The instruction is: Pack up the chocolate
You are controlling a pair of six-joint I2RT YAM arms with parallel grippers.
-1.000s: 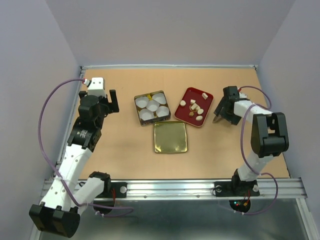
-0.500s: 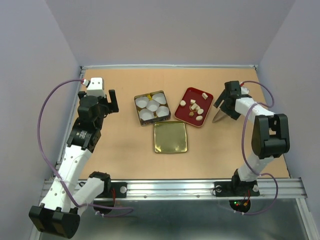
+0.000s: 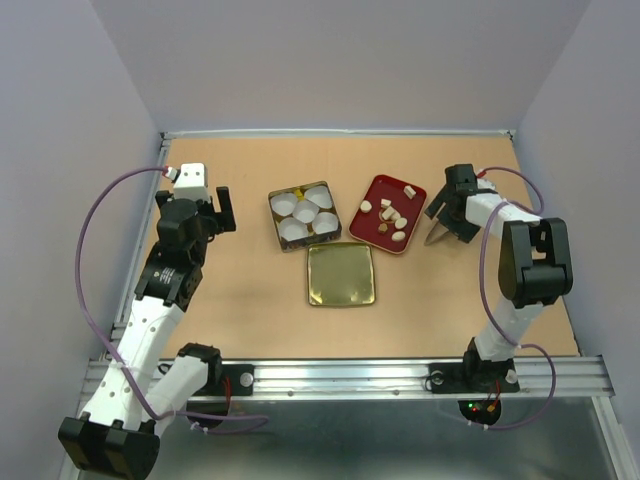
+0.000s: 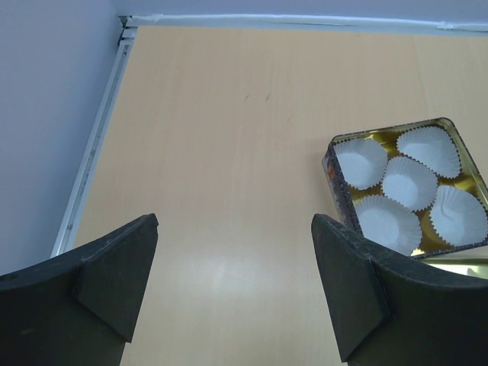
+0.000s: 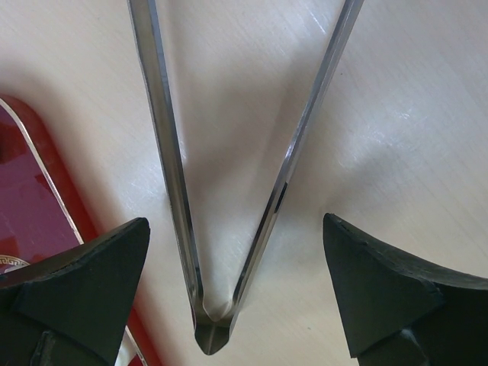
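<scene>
Several small cream-white and tan-brown chocolate lumps (image 3: pixel 388 216) lie on a red tray (image 3: pixel 385 190) right of centre. A square tin (image 3: pixel 274 215) holds several white paper cups (image 3: pixel 303 210); it also shows in the left wrist view (image 4: pixel 333 179). Metal tongs (image 5: pixel 177 175) lie flat on the table just right of the tray, hinge toward the camera. My right gripper (image 5: pixel 235 282) is open, low over the tongs with a finger on each side of the hinge end, not touching. My left gripper (image 4: pixel 232 282) is open and empty over bare table left of the tin.
A gold tin lid (image 3: pixel 341 274) lies flat in front of the tin. The red tray's edge (image 5: pixel 46 206) is close to my right gripper's left finger. Walls enclose the table at left, back and right.
My right gripper has shifted slightly back over the tongs. My left arm has drawn a little toward the near side. Tray, tin and lid have not moved.
</scene>
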